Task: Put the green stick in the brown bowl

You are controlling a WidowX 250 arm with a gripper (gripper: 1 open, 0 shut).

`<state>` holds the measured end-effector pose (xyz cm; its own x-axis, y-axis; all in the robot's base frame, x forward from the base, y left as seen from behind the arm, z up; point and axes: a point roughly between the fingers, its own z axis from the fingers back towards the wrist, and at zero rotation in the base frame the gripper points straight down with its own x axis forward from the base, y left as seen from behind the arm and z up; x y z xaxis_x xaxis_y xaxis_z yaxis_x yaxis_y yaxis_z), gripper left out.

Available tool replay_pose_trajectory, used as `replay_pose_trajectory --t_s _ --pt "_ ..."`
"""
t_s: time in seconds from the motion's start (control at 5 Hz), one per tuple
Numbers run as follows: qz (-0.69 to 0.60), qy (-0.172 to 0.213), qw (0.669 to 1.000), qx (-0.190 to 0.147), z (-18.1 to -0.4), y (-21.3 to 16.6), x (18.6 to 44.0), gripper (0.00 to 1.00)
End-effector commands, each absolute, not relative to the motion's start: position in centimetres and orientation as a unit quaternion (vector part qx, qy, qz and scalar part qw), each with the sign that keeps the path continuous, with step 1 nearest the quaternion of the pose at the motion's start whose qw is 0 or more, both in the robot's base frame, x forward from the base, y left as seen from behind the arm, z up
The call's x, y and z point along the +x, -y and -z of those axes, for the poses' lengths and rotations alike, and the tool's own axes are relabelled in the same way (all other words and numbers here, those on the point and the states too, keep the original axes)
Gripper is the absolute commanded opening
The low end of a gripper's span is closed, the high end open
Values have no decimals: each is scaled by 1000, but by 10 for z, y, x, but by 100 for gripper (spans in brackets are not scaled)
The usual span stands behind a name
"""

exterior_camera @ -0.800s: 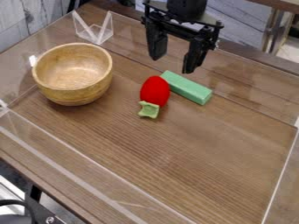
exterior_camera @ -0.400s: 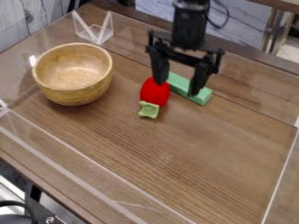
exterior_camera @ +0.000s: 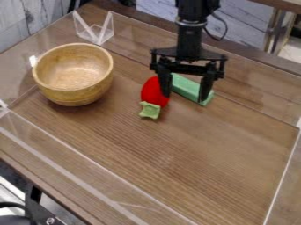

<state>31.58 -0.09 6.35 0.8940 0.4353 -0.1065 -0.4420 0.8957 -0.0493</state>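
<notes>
The green stick [exterior_camera: 191, 89], a flat mint-green block, lies on the wooden table right of centre. My gripper [exterior_camera: 186, 90] points straight down over it, open, with one black finger [exterior_camera: 161, 83] at its left end and the other at its right end, so the stick sits between the jaws. The fingertips are down near the table. The brown bowl [exterior_camera: 73, 74], round with thick wooden walls, stands empty at the left, well apart from the gripper.
A red strawberry toy [exterior_camera: 153, 93] with a light green stem lies just left of the stick, close to the left finger. Clear plastic walls [exterior_camera: 282, 176] border the table, and a clear folded piece [exterior_camera: 93, 29] stands behind the bowl.
The gripper has come forward and down from behind the stick, and its open fingers now straddle it. The stick, toy and bowl have not moved.
</notes>
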Motion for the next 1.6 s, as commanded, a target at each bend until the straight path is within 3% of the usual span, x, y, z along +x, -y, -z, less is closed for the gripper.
replay_pose_trajectory --t_s 0.0,0.6,1.4 --pt "-312 -4 949 -51 -71 -6 332 100" --pt "-487 26 871 -64 -50 -13 354 100" --pt "-495 56 866 -35 -25 -13 364 100"
